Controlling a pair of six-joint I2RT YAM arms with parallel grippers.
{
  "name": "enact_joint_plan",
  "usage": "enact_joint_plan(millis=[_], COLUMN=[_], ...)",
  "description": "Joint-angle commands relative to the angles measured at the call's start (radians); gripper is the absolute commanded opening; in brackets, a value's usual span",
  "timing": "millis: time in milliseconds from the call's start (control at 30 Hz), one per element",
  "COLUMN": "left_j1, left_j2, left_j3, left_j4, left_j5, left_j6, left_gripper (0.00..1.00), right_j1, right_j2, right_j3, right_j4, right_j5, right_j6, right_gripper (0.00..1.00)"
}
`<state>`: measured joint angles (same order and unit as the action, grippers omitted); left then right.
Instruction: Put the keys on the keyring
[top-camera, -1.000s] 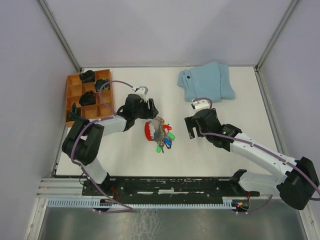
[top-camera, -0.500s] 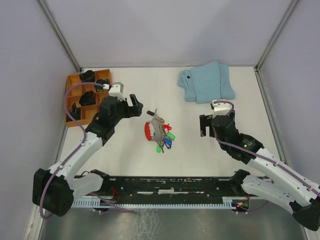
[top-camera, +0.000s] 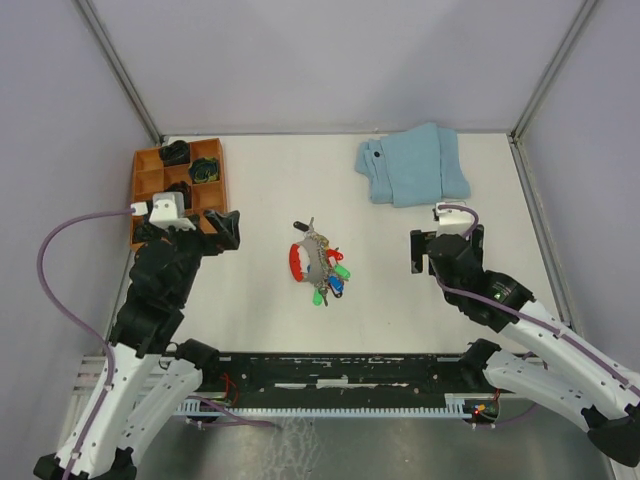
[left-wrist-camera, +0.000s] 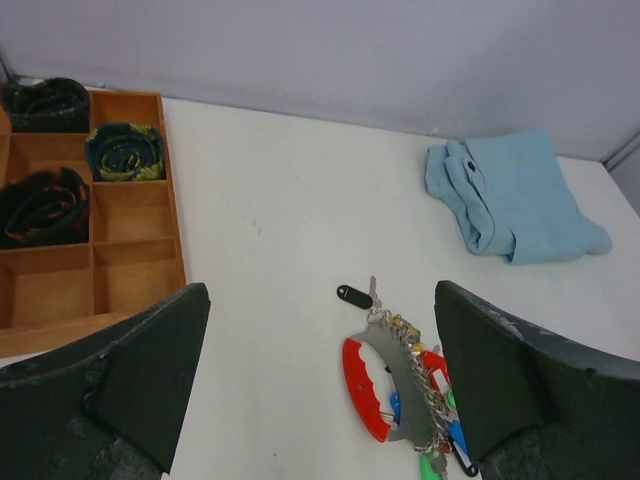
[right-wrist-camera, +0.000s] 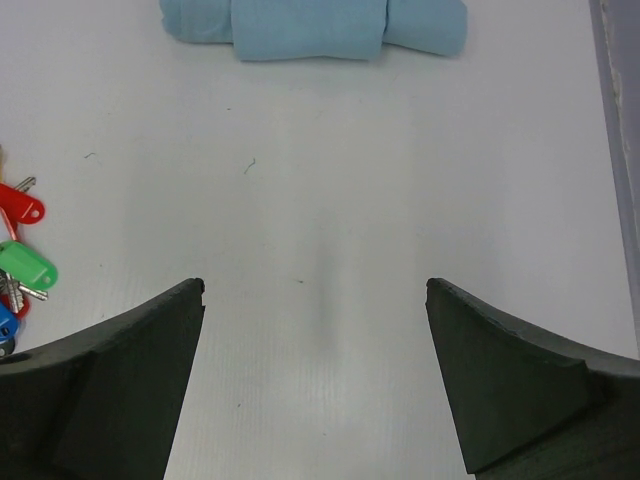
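The keyring (top-camera: 298, 262), a curved red-and-grey loop, lies flat on the white table at its middle. The keys (top-camera: 331, 275), with red, green, blue and yellow heads, are bunched along its right side on a chain. In the left wrist view the keyring (left-wrist-camera: 364, 392) and the keys (left-wrist-camera: 441, 398) lie low and right of centre, with a black-tagged key (left-wrist-camera: 354, 295) at the top. My left gripper (top-camera: 195, 232) (left-wrist-camera: 320, 300) is open and empty, well left of the keyring. My right gripper (top-camera: 447, 241) (right-wrist-camera: 315, 285) is open and empty, well right of it. Red and green keys (right-wrist-camera: 22, 240) show at the left edge of the right wrist view.
An orange compartment tray (top-camera: 137, 195) (left-wrist-camera: 180, 200) holding dark black-green lumps stands at the back left, just behind my left gripper. A folded light-blue cloth (top-camera: 412, 165) (left-wrist-camera: 510, 195) (right-wrist-camera: 310, 20) lies at the back right. Grey walls enclose the table.
My left gripper has drawn back from the keyring, left and up. My right gripper has moved right, away from the keys. The keyring and keys have stayed put.
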<state>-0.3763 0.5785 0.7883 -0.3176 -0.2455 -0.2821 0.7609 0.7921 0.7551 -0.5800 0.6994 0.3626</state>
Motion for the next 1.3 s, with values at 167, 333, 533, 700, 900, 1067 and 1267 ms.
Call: enact_joint_plan(millis=[167,333,533,700,900,1067,1267], left_j1=[0.014,0.026,0.020,0.001,-0.003,-0.005,-0.007], left_j2=[-0.069,-0.066,-0.067,-0.087,-0.117,-0.141,-0.170], left_j3=[-0.070,-0.081,-0.083,-0.085,-0.093,-0.099,-0.107], left_j4=[0.032,0.025,0.022,0.022,0.020,0.020,0.015], left_j5=[-0.021,-0.009,-0.010,-0.018,-0.024,-0.029,-0.028], left_j6=[0.135,0.149,0.144,0.143,0.142,0.141,0.143], left_gripper=[0.99,0.99,0.99,0.99,0.99,0.99,0.99], right_j1=[0.000,0.000,0.001,0.000,0.000,0.000,0.000], right_j2=[0.024,0.021,0.009,-0.010,-0.017,-0.013,-0.018], right_j3=[0.068,0.061,0.061,0.057,0.050,0.062,0.073], right_j4=[-0.045,-0.022,-0.030,-0.042,-0.032,-0.034,-0.063], right_j5=[0.081,0.059,0.042,0.016,-0.006,-0.058,-0.086], right_j6=[0.000,0.006,0.032,0.045,0.031,0.028,0.018], right_gripper=[1.00,1.00,1.00,1.00,1.00,1.00,1.00])
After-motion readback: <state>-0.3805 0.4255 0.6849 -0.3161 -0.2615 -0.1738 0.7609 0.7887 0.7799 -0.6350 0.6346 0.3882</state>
